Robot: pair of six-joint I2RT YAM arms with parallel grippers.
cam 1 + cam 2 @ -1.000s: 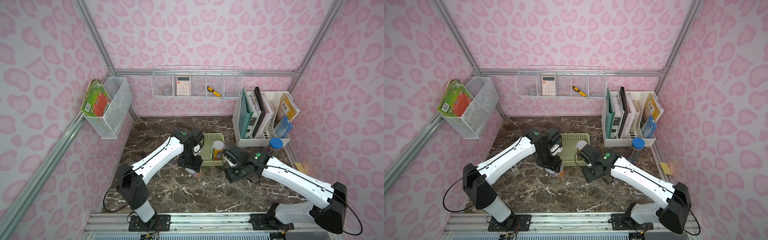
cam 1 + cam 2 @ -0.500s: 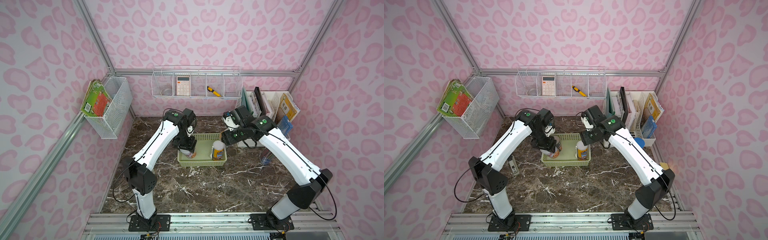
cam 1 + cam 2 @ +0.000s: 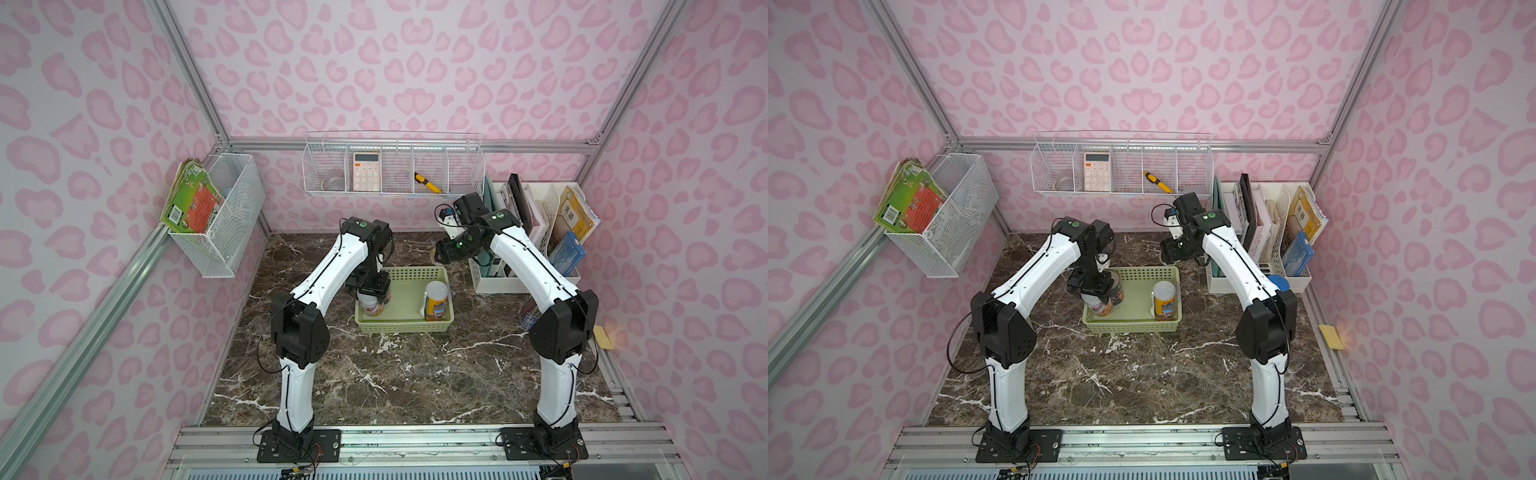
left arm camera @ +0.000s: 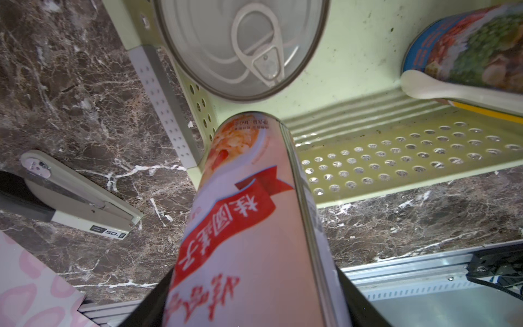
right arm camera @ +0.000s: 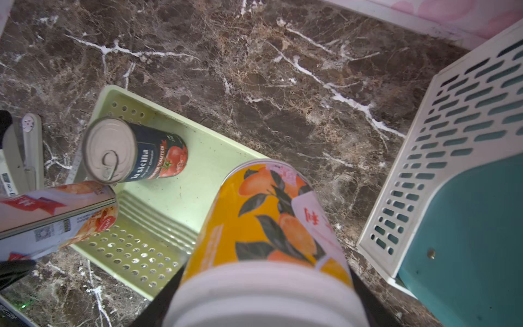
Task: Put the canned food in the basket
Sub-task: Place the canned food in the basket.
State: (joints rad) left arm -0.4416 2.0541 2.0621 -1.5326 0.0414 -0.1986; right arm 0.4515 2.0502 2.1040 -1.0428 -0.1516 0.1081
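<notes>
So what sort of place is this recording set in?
Likely a staged office-desk mock-up in a robot cell: pink-patterned panels on an aluminium frame, marble-look tabletop, a wire basket holding a calculator, a file rack of books.

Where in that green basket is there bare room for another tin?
The basket's middle is bare, between the pink can held by the left gripper and the standing white-lidded can. The marble table in front is open too. The basket's left end is crowded: the tomato can sits behind the pink one.

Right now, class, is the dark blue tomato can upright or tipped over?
Upright: the tomato can stands on the basket floor, and the left wrist view looks straight down on its silver pull-tab lid.
</notes>
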